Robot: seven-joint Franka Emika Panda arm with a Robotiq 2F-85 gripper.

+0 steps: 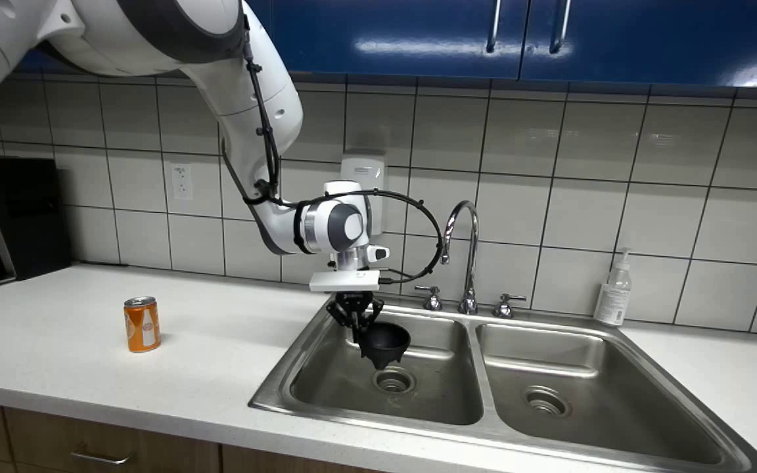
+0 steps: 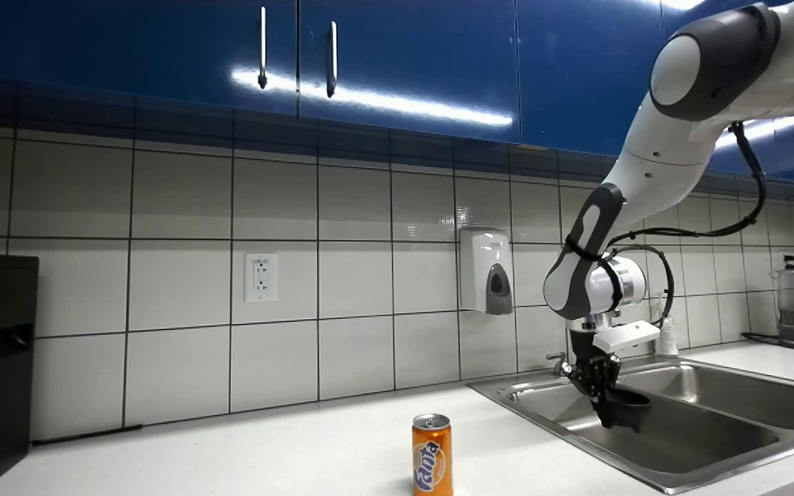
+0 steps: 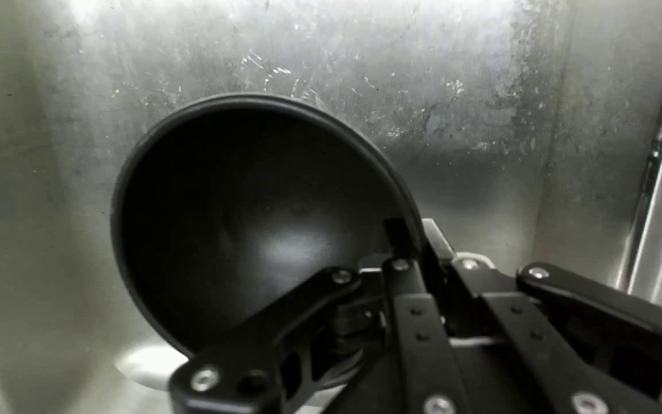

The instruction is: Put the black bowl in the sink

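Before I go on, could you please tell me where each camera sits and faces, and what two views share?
Exterior view: in front of the white counter, facing the pale tiled wall and stainless steel double sink; the white jointed arm at left.
Exterior view: also in front, facing the wall and orange metal can; the arm at right.
Wrist view: over the sink, facing down into the round black bowl; the black end effector at the bottom.
Both exterior views share the can, bowl, sink and end effector.
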